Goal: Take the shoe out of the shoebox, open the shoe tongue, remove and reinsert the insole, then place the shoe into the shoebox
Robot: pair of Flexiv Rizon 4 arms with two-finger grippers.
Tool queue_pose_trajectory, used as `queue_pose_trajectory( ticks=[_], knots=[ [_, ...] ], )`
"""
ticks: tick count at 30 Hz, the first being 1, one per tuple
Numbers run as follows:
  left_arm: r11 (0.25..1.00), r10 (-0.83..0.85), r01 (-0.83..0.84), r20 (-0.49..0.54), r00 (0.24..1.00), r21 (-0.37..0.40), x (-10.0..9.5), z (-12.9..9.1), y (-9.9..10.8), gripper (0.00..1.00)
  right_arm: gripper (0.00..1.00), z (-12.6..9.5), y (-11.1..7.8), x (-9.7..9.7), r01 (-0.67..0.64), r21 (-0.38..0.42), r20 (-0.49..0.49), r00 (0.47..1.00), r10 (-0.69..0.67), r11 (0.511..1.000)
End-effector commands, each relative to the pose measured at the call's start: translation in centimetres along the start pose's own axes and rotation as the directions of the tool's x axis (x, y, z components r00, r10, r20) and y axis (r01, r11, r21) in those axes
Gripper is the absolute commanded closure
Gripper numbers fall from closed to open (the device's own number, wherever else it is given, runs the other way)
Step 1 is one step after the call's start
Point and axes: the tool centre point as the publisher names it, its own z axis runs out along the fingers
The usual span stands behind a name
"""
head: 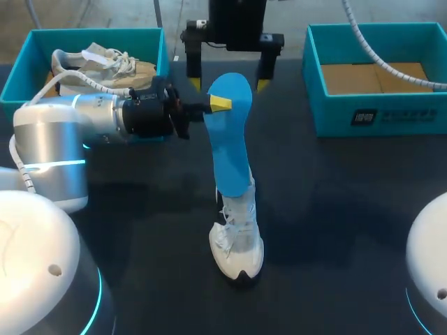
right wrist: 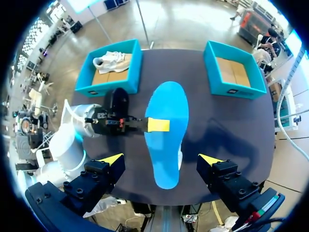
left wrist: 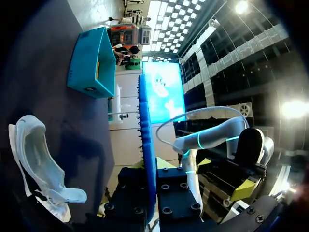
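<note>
Dark tabletop (head: 335, 209), holding: shoeboxes, teal, open-topped, two, one at each far corner. Left shoebox (head: 17, 80) contains one pale sneaker (head: 105, 66) lying on its side; my left arm crosses in front of its near wall. Right shoebox (head: 377, 115) shows only a cardboard-coloured floor. Shoes, two in all: the sneaker above, and one white shoe (head: 237, 241) out on the tabletop near the middle, well apart from both boxes. Insole (head: 230, 139), blue, one, out of the shoe and held in the air above it; its lower end overlaps the shoe's top in the head view, and in the right wrist view it hides most of the shoe. End effectors, two: left end effector (head: 218, 103) clenched on the insole near its upper end; right end effector (right wrist: 160, 159) released, fingers spread wide, high above the insole
</note>
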Motion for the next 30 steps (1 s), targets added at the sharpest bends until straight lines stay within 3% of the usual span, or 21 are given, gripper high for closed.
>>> queue_pose_trajectory(
  ticks=[1,9,13,21,30],
  knots=[
    [1.000,0.001,-0.001,0.000,1.000,0.000,-0.1,0.0,0.0,1.00,0.00,0.3,0.1,-1.9,-0.002,0.000,-0.101,0.995,0.002,1.000],
    [1.000,0.001,-0.001,0.000,1.000,0.000,-0.1,0.0,0.0,1.00,0.00,0.3,0.1,-3.8,-0.011,0.019,-0.224,0.974,0.015,1.000],
    [1.000,0.001,-0.001,0.000,1.000,0.000,-0.1,0.0,0.0,1.00,0.00,0.5,0.2,-4.5,-0.012,0.037,-0.228,0.974,0.020,0.999],
    [1.000,0.001,-0.001,0.000,1.000,0.000,-0.1,0.0,0.0,1.00,0.00,0.8,0.5,-6.8,-0.025,0.045,-0.380,0.924,0.040,0.999],
    [1.000,0.001,-0.001,0.000,1.000,0.000,-0.1,0.0,0.0,1.00,0.00,1.5,0.7,-8.9,-0.032,0.069,-0.480,0.875,0.061,0.997]
  ],
)
